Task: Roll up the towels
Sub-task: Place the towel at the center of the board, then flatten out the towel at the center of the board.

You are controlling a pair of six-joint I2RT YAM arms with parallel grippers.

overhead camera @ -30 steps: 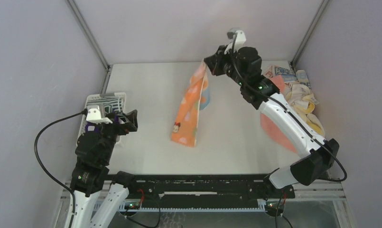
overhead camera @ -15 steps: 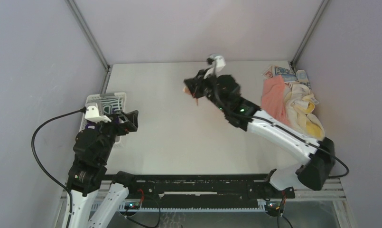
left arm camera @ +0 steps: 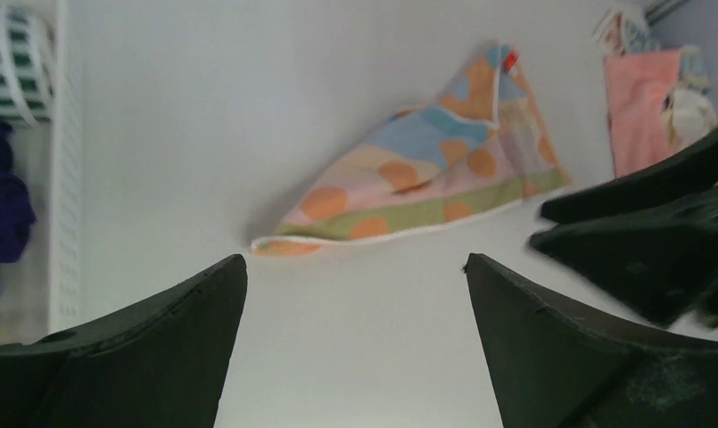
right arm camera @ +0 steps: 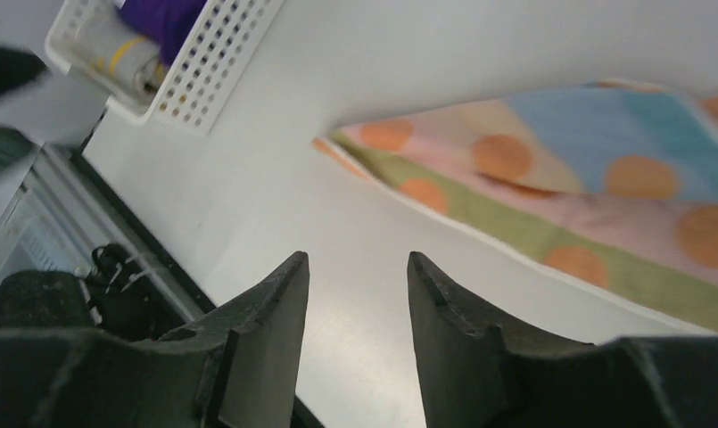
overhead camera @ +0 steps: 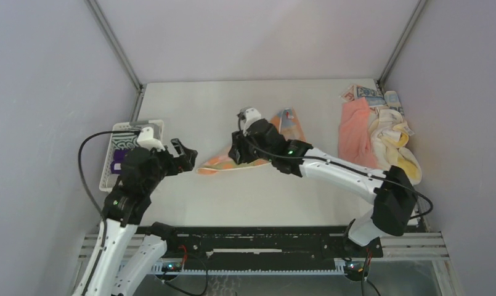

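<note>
Left claw [overhead camera: 185, 154] of mine hangs with its jaws wide apart and nothing between them, out toward 9 o'clock. Its tips aim toward 3 o'clock, at the nearest corner of the spread towel. Behind it, also at 9 o'clock, sits the white basket [overhead camera: 105, 176] holding the black-and-white striped towel [overhead camera: 125, 140], the purple towel [overhead camera: 116, 165] and a grey-white towel. I take those for finished ones, though I cannot make out their shape well. At the table's middle lies the light-blue towel with orange patches [overhead camera: 217, 163], down on the surface but skewed and partly folded over itself, not rolled at all. My right claw [overhead camera: 236, 154] hovers at its near edge, fingers a narrow way apart and gripping nothing. Off at 2 o'clock there is a heap: the salmon-pink towel [overhead camera: 354, 132], the cream-yellow towel [overhead camera: 396, 145] and, behind them, the blue-printed towel [overhead camera: 368, 94]. By my reckoning at least three are done, one is laid out for rolling, and three are left.
</note>
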